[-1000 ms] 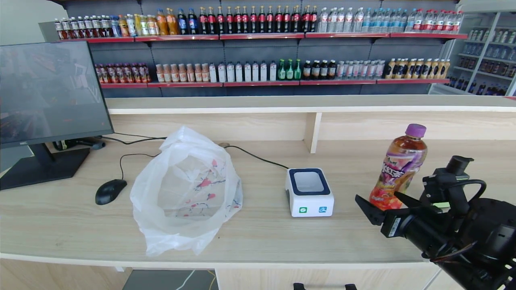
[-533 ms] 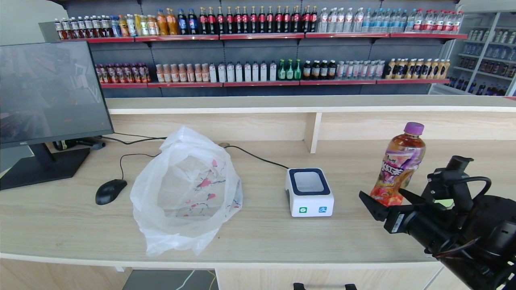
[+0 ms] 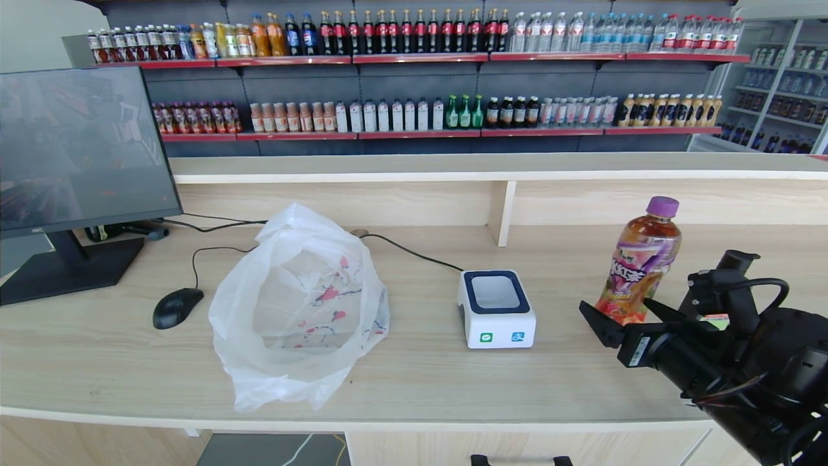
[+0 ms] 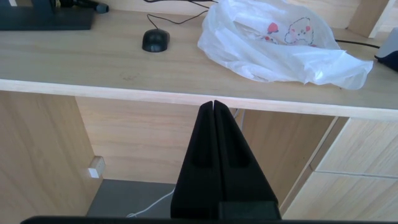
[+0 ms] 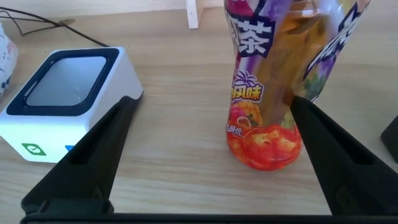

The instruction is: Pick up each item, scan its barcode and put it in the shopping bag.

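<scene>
Bottle: we see the drink bottle (image 3: 639, 262) (image 5: 273, 81) with a purple cap standing on the right part of the counter (image 3: 420, 375), well apart from the shopping bag (image 3: 301, 304) (image 4: 280, 37).
Right end effector: the right end effector (image 3: 618, 310) (image 5: 213, 104) is spread wide, one finger on each side of the bottle's lower part. We cannot tell if a finger touches it.
Left end effector: the left end effector (image 4: 213, 109) has its fingers pressed together and holds nothing. It is just off the counter's front edge, a little higher than the counter top.
Scanner: the white scanner (image 3: 496, 309) (image 5: 65, 102) lies between the bottle and the bag, window up, just beside one finger of the right end effector.
Shopping bag: it is thin white plastic, lying slumped near the middle of the counter with its mouth to the front.
Other things: a black mouse (image 3: 176, 307) (image 4: 155, 40) lies left of the bag, and a monitor (image 3: 77, 149) stands at the far left. A cable (image 3: 414, 254) runs from the scanner behind the bag. Shelves of drinks (image 3: 414, 58) fill the back wall.
In the way: the scanner sits on the straight line from bottle to bag.
</scene>
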